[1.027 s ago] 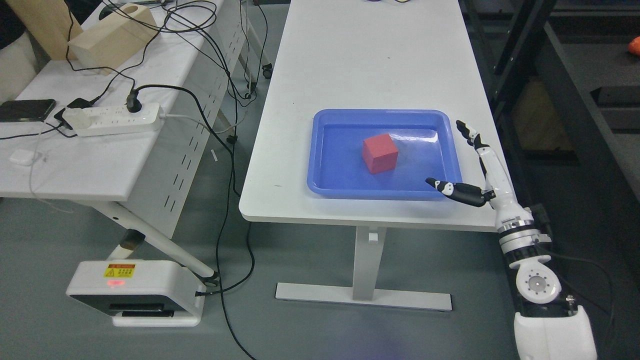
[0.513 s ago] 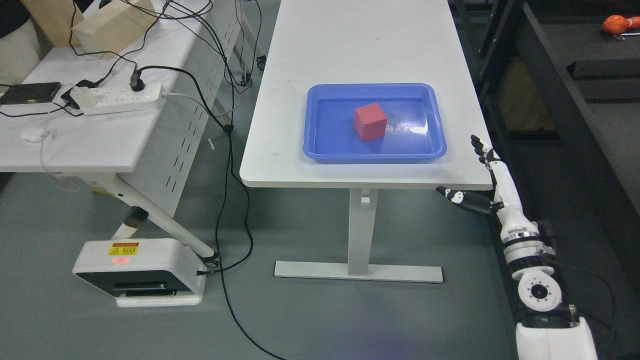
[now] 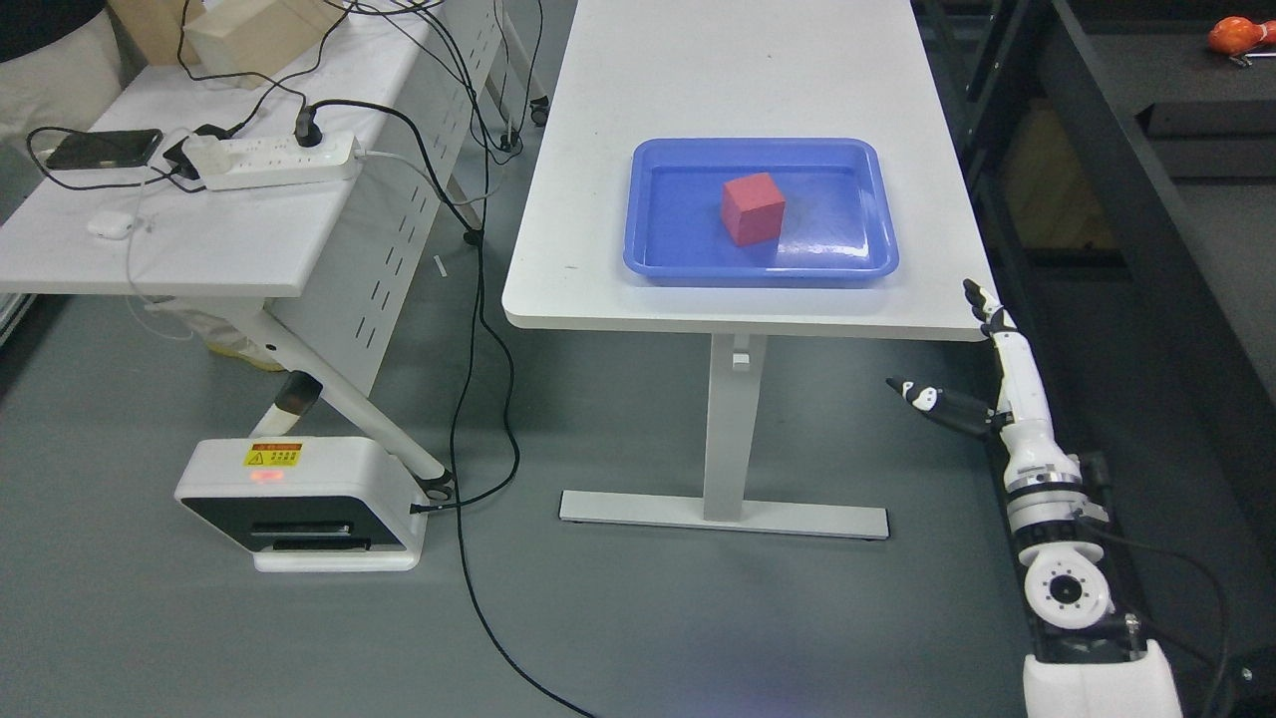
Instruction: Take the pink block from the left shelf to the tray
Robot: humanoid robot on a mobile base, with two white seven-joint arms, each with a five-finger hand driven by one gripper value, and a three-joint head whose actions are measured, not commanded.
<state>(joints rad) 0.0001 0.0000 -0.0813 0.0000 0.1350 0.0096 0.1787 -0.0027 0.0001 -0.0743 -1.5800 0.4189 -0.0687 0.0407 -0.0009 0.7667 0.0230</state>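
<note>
Although the task calls it pink, the block [image 3: 753, 207] reads red, and it already sits inside the blue tray [image 3: 885, 221] on the long white desk [image 3: 718, 70], a little left of the tray's middle. Left of that desk stands a second desk [image 3: 199, 249] strewn with cables, a power strip [image 3: 274, 160] and a phone [image 3: 105, 148]; dark shelving [image 3: 1146, 120] lines the right (grey floor throughout). Judging by its crisp edges, the block looks rigid and light, best pinched across two opposite flat faces. Right hand [image 3: 972, 369] hangs off the desk's near right corner, fingers spread, holding nothing.
</note>
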